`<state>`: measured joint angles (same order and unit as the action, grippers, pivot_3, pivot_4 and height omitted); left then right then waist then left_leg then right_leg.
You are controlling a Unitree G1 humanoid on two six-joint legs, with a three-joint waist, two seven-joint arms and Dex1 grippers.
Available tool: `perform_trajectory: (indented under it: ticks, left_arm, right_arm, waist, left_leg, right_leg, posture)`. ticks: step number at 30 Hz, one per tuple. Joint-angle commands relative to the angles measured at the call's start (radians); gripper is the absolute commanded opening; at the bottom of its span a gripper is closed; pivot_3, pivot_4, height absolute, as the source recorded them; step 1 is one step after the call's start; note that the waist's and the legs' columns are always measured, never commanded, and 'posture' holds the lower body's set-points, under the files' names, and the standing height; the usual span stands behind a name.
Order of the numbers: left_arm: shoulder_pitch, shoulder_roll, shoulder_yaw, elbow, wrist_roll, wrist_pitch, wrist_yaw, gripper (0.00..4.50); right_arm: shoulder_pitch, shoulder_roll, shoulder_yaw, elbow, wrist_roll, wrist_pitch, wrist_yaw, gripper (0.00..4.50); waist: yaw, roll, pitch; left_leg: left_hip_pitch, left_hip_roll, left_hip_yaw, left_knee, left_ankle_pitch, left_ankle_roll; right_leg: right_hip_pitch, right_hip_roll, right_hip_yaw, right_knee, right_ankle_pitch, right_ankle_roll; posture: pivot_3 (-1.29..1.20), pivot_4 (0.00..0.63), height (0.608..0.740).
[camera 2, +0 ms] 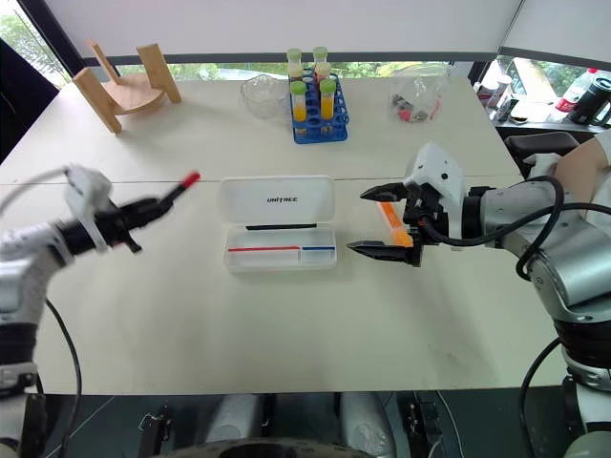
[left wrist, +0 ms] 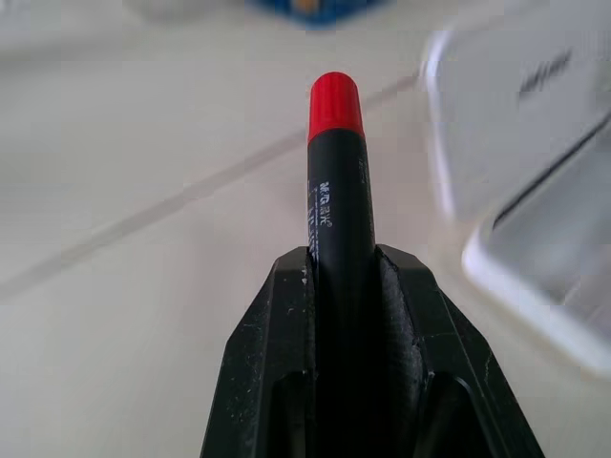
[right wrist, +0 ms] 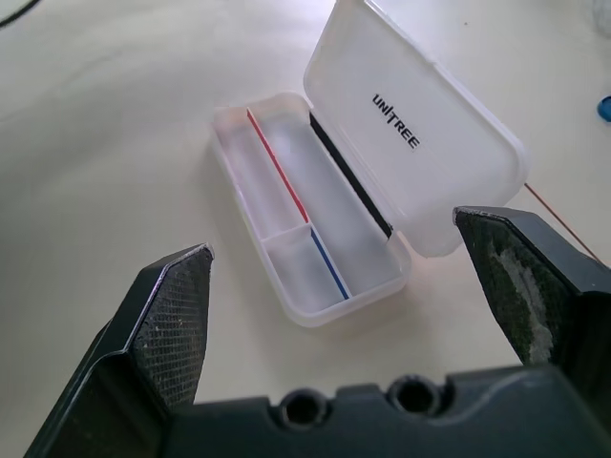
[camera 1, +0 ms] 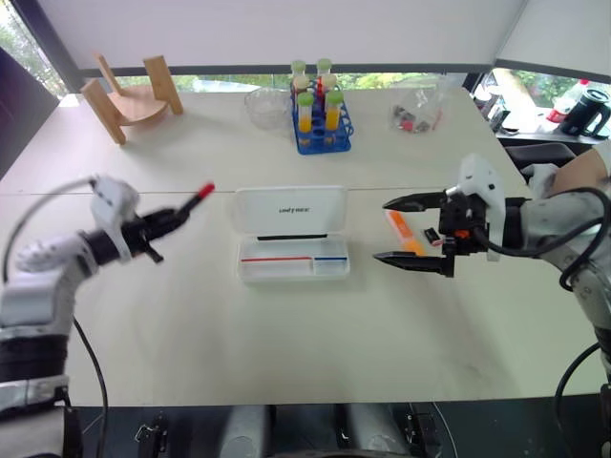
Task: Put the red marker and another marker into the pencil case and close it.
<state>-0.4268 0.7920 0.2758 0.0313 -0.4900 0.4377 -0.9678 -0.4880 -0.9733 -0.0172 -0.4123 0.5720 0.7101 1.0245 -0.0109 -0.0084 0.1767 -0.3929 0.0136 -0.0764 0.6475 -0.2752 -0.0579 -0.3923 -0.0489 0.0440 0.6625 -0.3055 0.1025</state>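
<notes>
The red marker point(left wrist: 336, 181), black-barrelled with a bright red cap point(camera 1: 205, 190), is clamped in my left gripper point(camera 1: 172, 221), which is shut on it and holds it above the table to the left of the pencil case. The white pencil case point(camera 1: 291, 234) lies open in the middle, its lid point(right wrist: 415, 124) folded back and its tray point(right wrist: 305, 215) empty, with red and blue stripes. My right gripper point(camera 1: 412, 230) hovers open to the right of the case. The chunky orange marker point(camera 2: 392, 222) lies on the table just behind that gripper's fingers.
At the back stand a blue rack of tubes point(camera 1: 320, 113), a clear bowl point(camera 1: 266, 105), a wooden stand point(camera 1: 134, 95) and a clear bag of small items point(camera 1: 416, 114). A small black-and-red object point(camera 1: 431, 235) lies by the orange marker.
</notes>
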Motion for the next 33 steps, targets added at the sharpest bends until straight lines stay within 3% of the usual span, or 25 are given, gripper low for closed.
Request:
perform_trajectory:
  ticks: [1, 4, 8, 18, 22, 26, 27, 33]
  left_arm:
    - [-0.089, 0.000, -0.061, -0.100, -0.081, 0.045, -0.090, 0.34]
    - [-0.158, -0.030, -0.186, -0.093, -0.038, 0.000, -0.173, 0.34]
    - [-0.268, -0.100, -0.401, 0.079, 0.178, -0.245, -0.264, 0.34]
    - [-0.363, -0.240, -0.584, 0.421, 0.396, -0.511, -0.327, 0.34]
    - [-0.352, -0.251, -0.567, 0.431, 0.396, -0.479, -0.313, 2.27]
    - [-0.318, -0.235, -0.495, 0.317, 0.321, -0.355, -0.286, 4.24]
    - [-0.301, -0.222, -0.463, 0.264, 0.288, -0.303, -0.278, 4.42]
    - [-0.116, -0.098, -0.221, -0.158, -0.006, 0.056, -0.229, 4.42]
  right_arm:
    - [-0.002, -0.008, -0.043, -0.038, 0.009, -0.004, -0.009, 4.50]
    - [-0.005, -0.007, -0.045, -0.042, 0.008, 0.001, -0.019, 4.50]
    - [0.010, -0.014, -0.056, -0.053, 0.005, 0.005, -0.033, 4.50]
    - [0.082, -0.019, -0.132, -0.142, 0.047, 0.073, -0.094, 4.50]
    - [0.093, -0.018, -0.139, -0.153, 0.054, 0.082, -0.102, 4.50]
    - [0.099, -0.007, -0.126, -0.156, 0.053, 0.084, -0.111, 4.50]
    - [0.103, -0.002, -0.118, -0.153, 0.047, 0.081, -0.115, 4.50]
    - [0.053, 0.084, -0.014, -0.029, -0.067, 0.115, -0.263, 4.50]
  waist:
    - [-0.002, 0.000, 0.000]
    - [-0.004, 0.001, 0.000]
    - [-0.004, 0.000, 0.000]
    - [-0.004, 0.000, 0.000]
    - [-0.005, 0.000, 0.000]
    - [-0.006, 0.000, 0.000]
    - [-0.006, 0.000, 0.000]
    - [-0.014, 0.001, 0.001]
  left_leg:
    - [0.000, 0.000, 0.000, 0.000, 0.000, 0.000]
    - [0.001, 0.000, 0.001, 0.000, 0.000, 0.000]
    - [0.001, 0.000, 0.001, 0.000, 0.000, 0.000]
    - [-0.001, 0.000, 0.001, 0.000, 0.000, 0.000]
    - [-0.001, 0.000, 0.001, 0.000, 0.000, 0.000]
    - [-0.001, 0.000, 0.001, 0.000, 0.000, 0.000]
    - [-0.001, 0.000, 0.001, 0.000, 0.000, 0.000]
    - [0.000, 0.001, 0.000, 0.000, 0.000, 0.000]
  right_leg:
    - [0.000, 0.000, 0.000, 0.000, 0.000, 0.000]
    - [0.000, 0.001, 0.001, 0.000, 0.000, 0.000]
    - [0.000, 0.002, 0.001, 0.001, 0.000, 0.000]
    - [-0.002, 0.002, 0.002, 0.000, 0.000, 0.000]
    - [-0.002, 0.003, 0.002, 0.001, 0.000, 0.000]
    - [-0.002, 0.003, 0.002, 0.001, 0.000, 0.000]
    - [-0.002, 0.003, 0.002, 0.001, 0.000, 0.000]
    - [-0.002, 0.003, 0.002, 0.003, 0.000, 0.000]
  posture:
    - [0.00, 0.150, 0.740]
    - [0.00, 0.150, 0.740]
    - [0.00, 0.150, 0.740]
    - [0.00, 0.150, 0.740]
    - [0.00, 0.150, 0.740]
    - [0.00, 0.150, 0.740]
    - [0.00, 0.150, 0.740]
    - [0.00, 0.150, 0.740]
